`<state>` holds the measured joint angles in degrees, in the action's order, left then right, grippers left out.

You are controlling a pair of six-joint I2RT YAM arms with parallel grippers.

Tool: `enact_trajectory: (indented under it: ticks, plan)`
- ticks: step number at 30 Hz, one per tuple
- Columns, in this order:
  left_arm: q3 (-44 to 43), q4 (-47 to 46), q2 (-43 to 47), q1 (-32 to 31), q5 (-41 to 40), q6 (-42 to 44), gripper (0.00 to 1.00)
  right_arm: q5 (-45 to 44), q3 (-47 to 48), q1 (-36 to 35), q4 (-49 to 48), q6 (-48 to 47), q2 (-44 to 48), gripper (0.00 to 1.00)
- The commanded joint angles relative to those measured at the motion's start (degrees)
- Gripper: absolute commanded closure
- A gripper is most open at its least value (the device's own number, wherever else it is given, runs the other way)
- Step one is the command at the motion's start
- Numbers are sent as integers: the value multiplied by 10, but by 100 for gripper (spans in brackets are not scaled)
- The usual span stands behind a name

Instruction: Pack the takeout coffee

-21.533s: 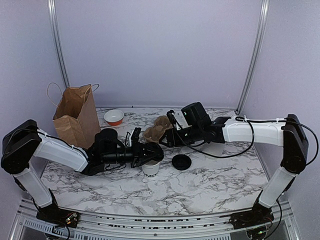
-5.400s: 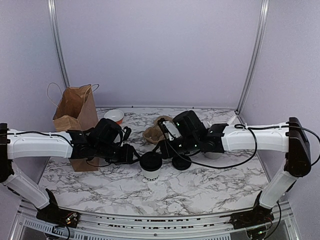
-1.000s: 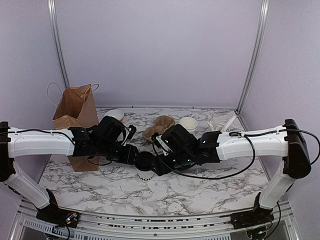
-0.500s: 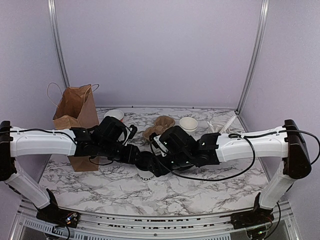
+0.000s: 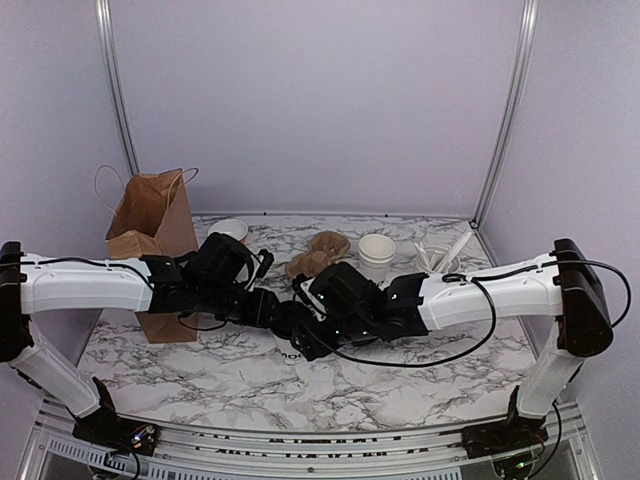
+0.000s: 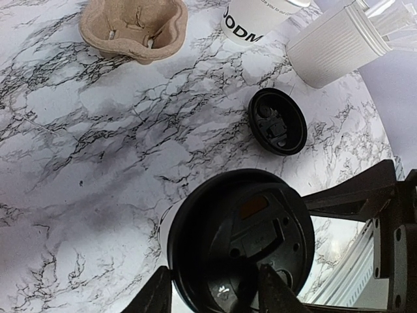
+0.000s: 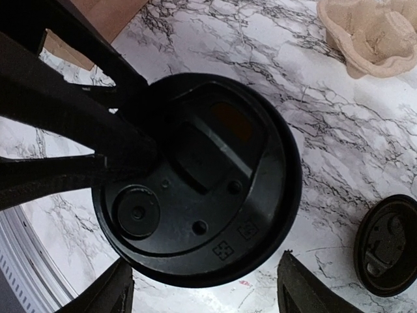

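The takeout coffee cup (image 5: 289, 351) stands mid-table with its round black lid (image 6: 238, 238) on top; only a strip of white wall with lettering shows in the top view. My left gripper (image 5: 275, 312) reaches it from the left. In the left wrist view the gripper (image 6: 218, 287) is partly open over the lid. My right gripper (image 5: 308, 338) hovers over the lid (image 7: 195, 189). In the right wrist view the gripper (image 7: 208, 287) is spread wide and holds nothing.
A second black lid (image 6: 278, 121) lies loose on the marble (image 7: 389, 244). A cardboard cup carrier (image 5: 318, 255), a stack of white cups (image 5: 377, 255) and a utensil cup (image 5: 440, 262) stand behind. A paper bag (image 5: 152, 245) and a small bowl (image 5: 230, 230) are at the back left.
My right gripper has moved left and down over the lidded cup, uncovering the stack of cups behind. My left gripper has stayed at the cup.
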<state>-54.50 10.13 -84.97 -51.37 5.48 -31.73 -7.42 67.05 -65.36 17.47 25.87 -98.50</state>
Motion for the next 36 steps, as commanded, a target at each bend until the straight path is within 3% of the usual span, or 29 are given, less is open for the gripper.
enact_trajectory:
  ticks: [1,14,28,36]
  plan:
    - [13,10,-8,0,2,3,55,-22,13,-3,12,16,-16,27]
    - [6,9,-9,0,2,5,55,-29,17,-3,-9,-6,41,26]
    - [4,10,-11,0,4,3,55,-33,17,-3,-4,-3,-21,25]
    - [0,11,-14,0,5,4,55,-41,10,-3,7,10,2,25]
